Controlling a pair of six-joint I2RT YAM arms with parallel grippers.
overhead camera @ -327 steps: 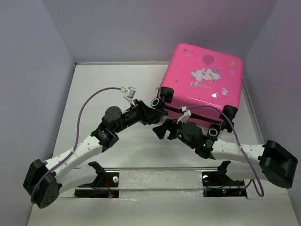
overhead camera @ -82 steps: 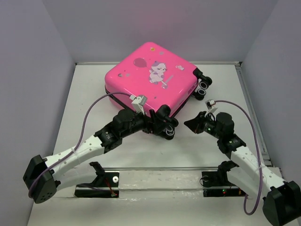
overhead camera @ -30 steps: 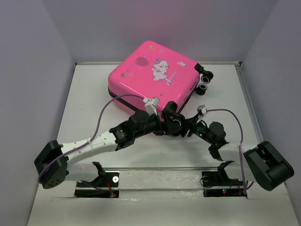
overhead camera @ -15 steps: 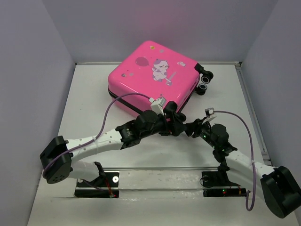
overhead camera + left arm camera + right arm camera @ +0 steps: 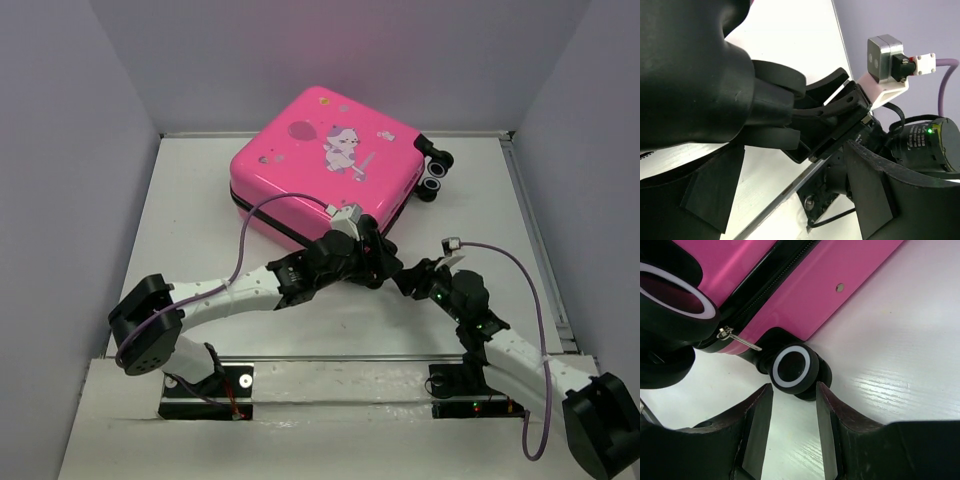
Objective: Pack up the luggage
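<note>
1. The left claw point(image 5: 383, 262) is spread wide with nothing in it, at the near corner of the small hot-pink hard-shell suitcase point(image 5: 325, 165).
2. The right claw point(image 5: 792, 390) stands partly open and grips nothing; a black suitcase wheel with a white ring point(image 5: 792, 369) sits just off its fingertips.
3. The suitcase lies flat and closed, cat print upward, at the far middle of the white desk point(image 5: 200, 200).
4. The two claws are close together, facing each other.

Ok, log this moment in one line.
pink suitcase: closed, flat on table | right tool: open, lined up on corner wheel, not clamped | left tool: open, empty, at same corner
</note>
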